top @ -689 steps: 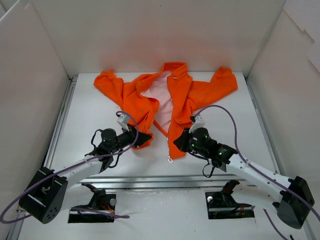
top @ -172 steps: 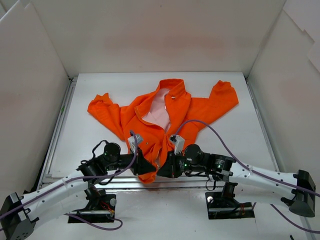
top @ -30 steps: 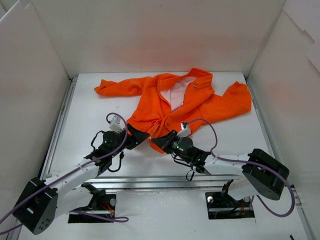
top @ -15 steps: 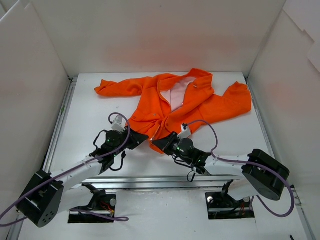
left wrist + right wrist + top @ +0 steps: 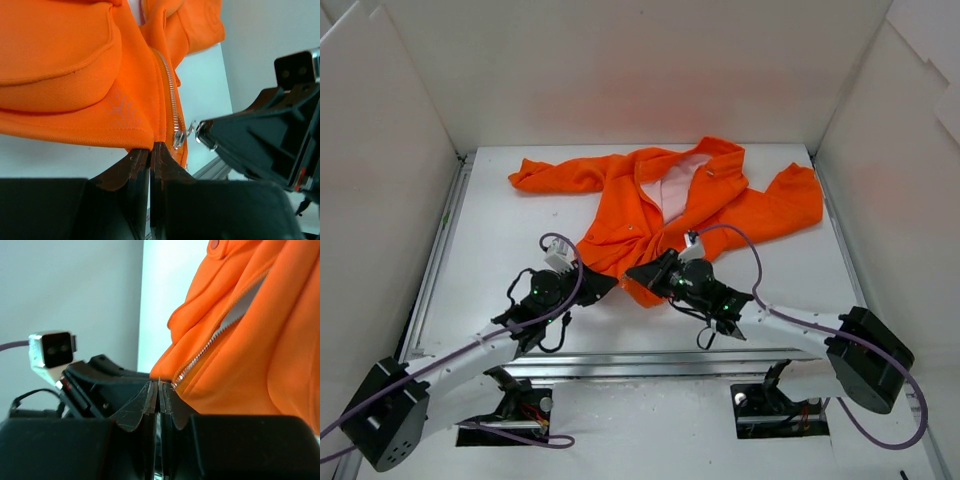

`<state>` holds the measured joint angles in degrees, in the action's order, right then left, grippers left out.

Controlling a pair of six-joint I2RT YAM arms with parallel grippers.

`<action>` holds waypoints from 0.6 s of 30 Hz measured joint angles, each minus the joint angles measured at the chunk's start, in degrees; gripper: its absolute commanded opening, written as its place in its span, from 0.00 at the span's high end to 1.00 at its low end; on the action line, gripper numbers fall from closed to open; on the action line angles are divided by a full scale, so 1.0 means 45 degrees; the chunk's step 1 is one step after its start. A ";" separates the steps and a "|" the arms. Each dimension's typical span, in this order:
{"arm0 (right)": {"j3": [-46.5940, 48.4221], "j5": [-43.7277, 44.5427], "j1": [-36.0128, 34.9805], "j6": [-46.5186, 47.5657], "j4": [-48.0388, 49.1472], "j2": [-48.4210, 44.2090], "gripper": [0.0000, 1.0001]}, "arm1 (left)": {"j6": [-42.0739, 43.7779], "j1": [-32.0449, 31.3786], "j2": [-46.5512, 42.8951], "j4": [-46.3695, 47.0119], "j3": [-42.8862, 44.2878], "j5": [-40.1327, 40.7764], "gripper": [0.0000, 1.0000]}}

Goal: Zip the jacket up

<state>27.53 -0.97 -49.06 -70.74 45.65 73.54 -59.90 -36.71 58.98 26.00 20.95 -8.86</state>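
Pinching the jacket [image 5: 650,205] hem from 8 o'clock with the left tool [image 5: 610,281]. Gripping the zipper [image 5: 173,107] pull from 3 o'clock with the right tool [image 5: 634,272], pressed together.

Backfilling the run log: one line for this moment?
left gripper: shut on jacket hem | right gripper: shut on zipper pull | jacket: open

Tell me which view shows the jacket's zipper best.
Left wrist view: the zipper runs sharp and close, teeth down to the silver slider at the bottom edge. Right wrist view shows a stretch of teeth but no clear slider; the top view shows it too small.
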 measured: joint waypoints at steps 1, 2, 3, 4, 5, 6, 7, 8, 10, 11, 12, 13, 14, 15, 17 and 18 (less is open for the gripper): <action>0.0447 -0.0024 0.0039 0.0257 -0.0763 -0.0058 1.00 | 0.0160 -0.0044 -0.0282 -0.0039 -0.0087 0.0063 1.00; 0.1005 -0.0034 0.0083 0.0583 -0.1593 -0.0102 1.00 | 0.0325 -0.0078 -0.0646 -0.0083 -0.0204 0.0107 1.00; 0.1491 -0.0058 0.0146 0.0933 -0.2259 -0.0112 1.00 | 0.0432 -0.0073 -0.0981 -0.0117 -0.0325 0.0189 1.00; 0.1987 -0.0087 0.0228 0.1355 -0.2948 -0.0112 1.00 | 0.0588 -0.0068 -0.1433 -0.0160 -0.0476 0.0243 1.00; 0.2370 -0.0092 0.0306 0.1773 -0.3560 -0.0112 1.00 | 0.0699 -0.0073 -0.1817 -0.0301 -0.0588 0.0267 1.00; 0.2754 -0.0073 0.0403 0.2205 -0.4201 -0.0107 1.00 | 0.0816 -0.0073 -0.2118 -0.0432 -0.0661 0.0262 1.00; 0.3094 -0.0039 0.0495 0.2633 -0.4760 -0.0102 1.00 | 0.0933 -0.0073 -0.2399 -0.0665 -0.0695 0.0228 1.00; 0.3390 0.0029 0.0568 0.3084 -0.5221 -0.0063 1.00 | 0.1030 -0.0073 -0.2613 -0.0860 -0.0714 0.0204 1.00; 0.3993 0.0277 0.0651 0.4041 -0.6115 0.0112 1.00 | 0.1234 -0.0073 -0.2895 -0.1175 -0.0714 0.0102 1.00; 0.4206 0.0413 0.0656 0.4410 -0.6455 0.0204 1.00 | 0.1321 -0.0073 -0.2982 -0.1341 -0.0714 0.0034 1.00; 0.4415 0.0568 0.0651 0.4813 -0.6839 0.0291 1.00 | 0.1433 -0.0073 -0.3036 -0.1501 -0.0714 -0.0044 1.00; 0.4571 0.0816 0.0646 0.5183 -0.7198 0.0330 1.00 | 0.1530 -0.0073 -0.3075 -0.1651 -0.0714 -0.0117 1.00; 0.4702 0.1137 0.0646 0.5552 -0.7592 0.0350 1.00 | 0.1622 -0.0073 -0.3123 -0.1821 -0.0714 -0.0189 1.00; 0.4867 0.1472 0.0651 0.5940 -0.8019 0.0355 1.00 | 0.1695 -0.0073 -0.3206 -0.2025 -0.0709 -0.0267 1.00; 0.5153 0.2021 0.0801 0.6562 -0.8641 0.0374 1.00 | 0.1851 -0.0083 -0.3575 -0.2535 -0.0709 -0.0359 1.00; 0.5280 0.2317 0.0991 0.6853 -0.8850 0.0393 1.00 | 0.1909 -0.0083 -0.3832 -0.2783 -0.0709 -0.0355 1.00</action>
<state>51.29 9.45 -44.60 -39.90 5.82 75.31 -51.31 -37.08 41.74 13.47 17.76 -10.46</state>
